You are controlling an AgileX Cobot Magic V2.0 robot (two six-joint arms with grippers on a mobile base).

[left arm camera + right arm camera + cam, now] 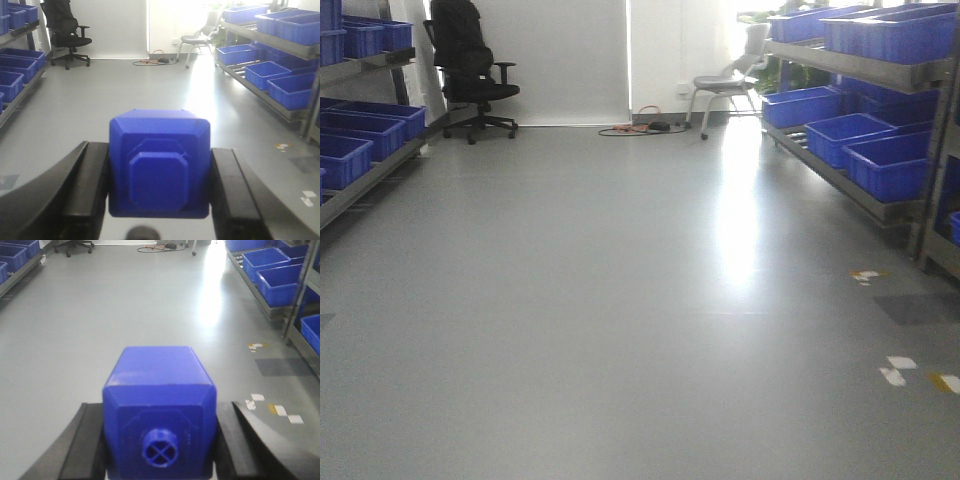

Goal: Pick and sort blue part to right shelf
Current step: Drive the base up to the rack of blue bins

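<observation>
In the left wrist view a solid blue part (159, 162) fills the gap between the black fingers, flat end toward the camera; my left gripper (159, 192) is shut on it. My right gripper (160, 440) is shut on a second blue part (159, 405), whose round neck faces the camera. Both are held above the grey floor. The right shelf (865, 195) runs along the right wall with large blue bins (895, 165) on its steel tiers. It also shows as the right shelf (265, 95) and right shelf (280, 310) in the wrist views. Neither gripper appears in the front view.
A left rack (365, 170) with blue bins lines the other wall. A black office chair (470, 70) and a grey chair (730, 85) stand at the far end, with cables (640, 128) on the floor. Tape scraps (905, 370) lie on the floor at right.
</observation>
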